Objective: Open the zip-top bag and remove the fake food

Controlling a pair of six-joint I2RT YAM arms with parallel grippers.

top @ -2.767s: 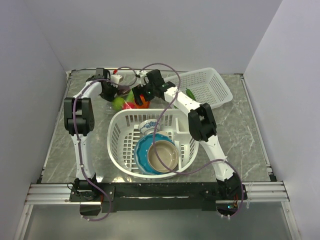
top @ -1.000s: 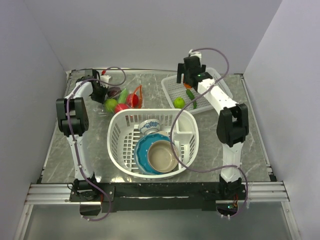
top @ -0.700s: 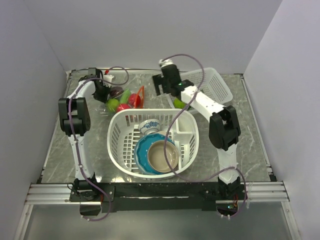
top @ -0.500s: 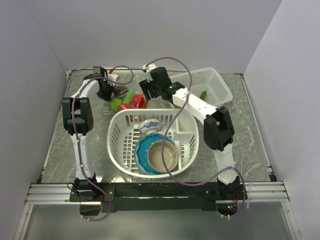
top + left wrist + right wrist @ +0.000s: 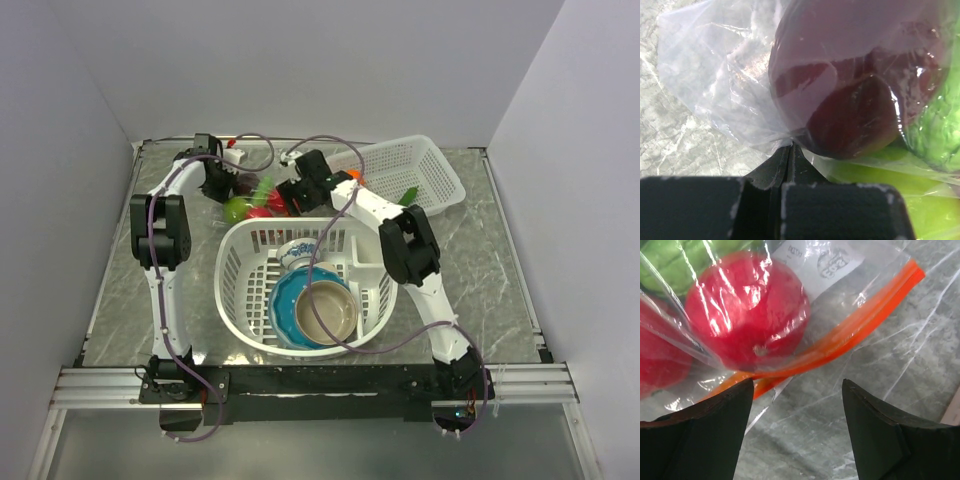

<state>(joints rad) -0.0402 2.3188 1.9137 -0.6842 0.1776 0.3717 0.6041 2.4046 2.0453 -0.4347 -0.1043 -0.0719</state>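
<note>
The zip-top bag [image 5: 262,190] lies at the back of the table, behind the white basket, with fake food inside. In the left wrist view the clear plastic [image 5: 720,85] covers a dark maroon fruit [image 5: 855,90] and a green one [image 5: 935,125]. My left gripper [image 5: 788,146] is shut on a fold of the bag's plastic; it sits at the bag's left end [image 5: 218,184]. My right gripper [image 5: 796,385] is open and empty, just above the table beside the orange zip strip [image 5: 850,335], near a red fruit [image 5: 745,315] in the bag. It is at the bag's right end [image 5: 297,193].
A white basket [image 5: 240,262] with ceramic bowls stands in front of the bag. A white mesh tray [image 5: 425,165] at the back right holds a green piece [image 5: 408,193] and an orange piece [image 5: 355,176]. The back wall is close behind.
My right arm swung from the mesh tray back left to the bag's zip end and now hovers there, open. The left gripper kept its hold on the bag.
</note>
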